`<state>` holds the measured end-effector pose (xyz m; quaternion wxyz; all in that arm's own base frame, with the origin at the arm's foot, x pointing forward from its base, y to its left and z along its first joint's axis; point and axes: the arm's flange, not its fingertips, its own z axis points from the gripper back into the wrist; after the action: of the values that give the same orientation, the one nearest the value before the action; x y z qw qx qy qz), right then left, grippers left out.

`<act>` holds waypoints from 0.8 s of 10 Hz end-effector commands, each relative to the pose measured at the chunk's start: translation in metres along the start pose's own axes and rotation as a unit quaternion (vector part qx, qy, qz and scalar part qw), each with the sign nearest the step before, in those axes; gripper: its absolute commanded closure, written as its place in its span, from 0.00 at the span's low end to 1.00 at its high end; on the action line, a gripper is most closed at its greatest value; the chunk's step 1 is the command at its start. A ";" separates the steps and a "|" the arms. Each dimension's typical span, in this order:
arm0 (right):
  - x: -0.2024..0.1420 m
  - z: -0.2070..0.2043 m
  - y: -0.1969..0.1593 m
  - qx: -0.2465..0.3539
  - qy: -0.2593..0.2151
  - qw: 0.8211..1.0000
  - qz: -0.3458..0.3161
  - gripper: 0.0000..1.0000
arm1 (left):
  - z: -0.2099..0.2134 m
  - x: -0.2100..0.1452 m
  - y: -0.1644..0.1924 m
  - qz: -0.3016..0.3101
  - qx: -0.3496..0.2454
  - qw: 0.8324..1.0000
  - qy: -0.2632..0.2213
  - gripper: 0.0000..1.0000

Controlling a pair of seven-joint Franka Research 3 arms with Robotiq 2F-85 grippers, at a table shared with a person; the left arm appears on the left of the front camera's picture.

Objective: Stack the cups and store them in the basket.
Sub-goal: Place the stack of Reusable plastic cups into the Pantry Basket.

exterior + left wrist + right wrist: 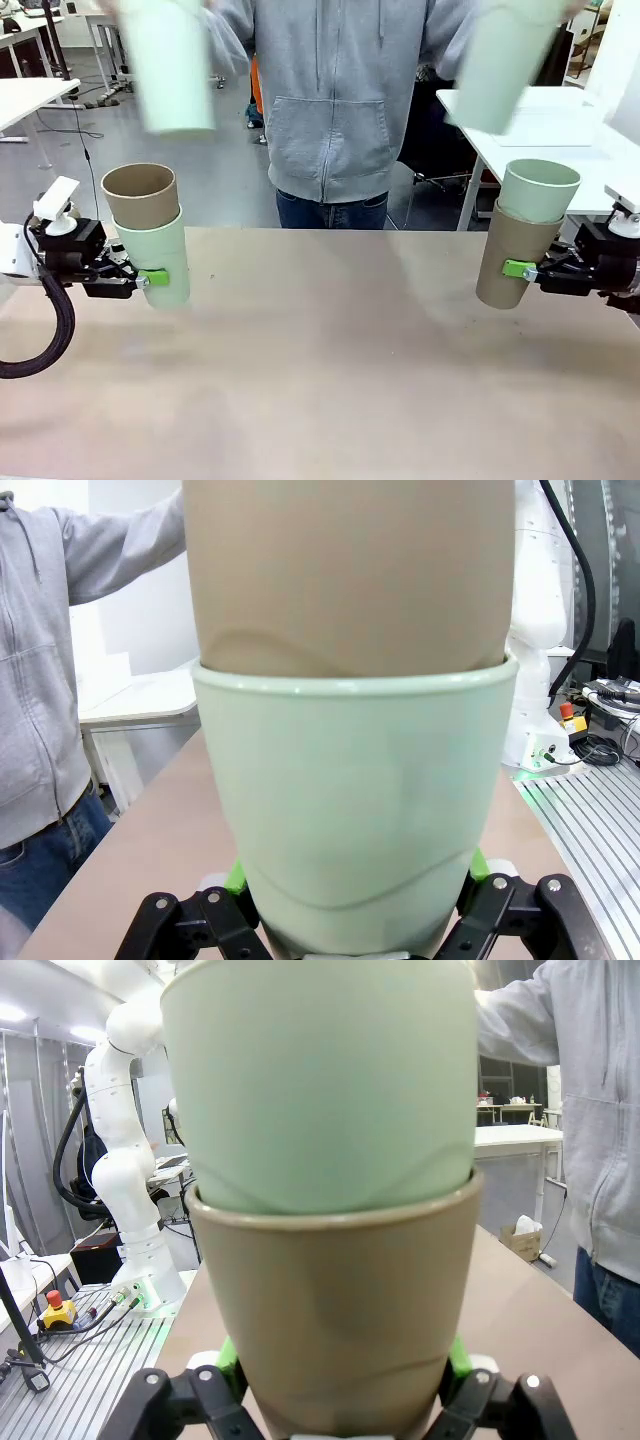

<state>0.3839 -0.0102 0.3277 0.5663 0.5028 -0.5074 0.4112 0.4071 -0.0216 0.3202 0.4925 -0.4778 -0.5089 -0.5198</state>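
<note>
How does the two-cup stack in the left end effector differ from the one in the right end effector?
Outer cup: pale mint green matte tumbler on the left, tan-brown matte tumbler on the right. Inner cup: tan-brown tumbler left, mint green tumbler right. Shared: upright; left end effector and right end effector each clamp the outer cup.

middle: bare table (320, 360) open between the two stacks | left flank: mint-and-tan cup stack (150, 235) clamped in left gripper (154, 274) | right flank: tan-and-mint cup stack (522, 240) clamped in right gripper (520, 268) | overhead: person holds left raised mint cup (170, 70) and right raised mint cup (500, 62) | far edge: person's torso (330, 110)
</note>
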 end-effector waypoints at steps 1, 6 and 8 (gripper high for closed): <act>0.003 0.000 0.000 0.000 0.000 1.000 0.003 0.14 | 0.000 0.003 0.000 -0.004 -0.001 1.000 -0.002 0.15; 0.003 0.000 0.000 0.000 0.000 1.000 0.003 0.14 | 0.000 0.003 0.000 -0.004 -0.001 1.000 -0.002 0.15; 0.003 0.000 0.000 0.000 0.000 1.000 0.003 0.14 | 0.000 0.003 0.000 -0.004 -0.001 1.000 -0.002 0.15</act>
<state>0.3839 -0.0102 0.3277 0.5663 0.5028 -0.5074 0.4112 0.4072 -0.0215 0.3200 0.4931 -0.4772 -0.5087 -0.5199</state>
